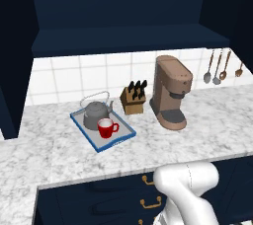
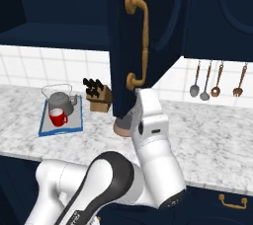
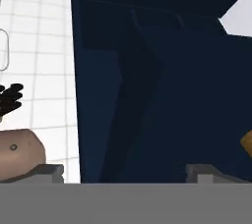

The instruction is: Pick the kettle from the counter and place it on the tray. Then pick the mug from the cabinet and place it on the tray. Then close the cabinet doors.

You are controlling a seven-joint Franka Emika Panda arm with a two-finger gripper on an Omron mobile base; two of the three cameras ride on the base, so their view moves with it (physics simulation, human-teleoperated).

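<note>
The dark-grey kettle [image 1: 95,112] and the red mug [image 1: 105,128] both stand on the blue-rimmed tray [image 1: 126,135] on the marbled counter [image 1: 59,155]. Above them the cabinet [image 1: 128,39] is open, showing its dark shelf. One cabinet door [image 2: 148,46] swings out toward me with its brass handle [image 2: 143,41] facing the camera. My arm [image 2: 150,130] reaches up to that door's lower edge. In the hand view my gripper [image 3: 127,173] is open, its fingertips [image 3: 47,171] wide apart, and the door panel [image 3: 162,95] stands close in front between them. Nothing is held.
A brown coffee machine [image 1: 170,93] and a knife block [image 1: 133,99] stand on the counter right of the tray. Utensils [image 1: 216,68] hang on the tiled wall at the far right. Navy drawers with brass handles [image 1: 148,202] run below the counter.
</note>
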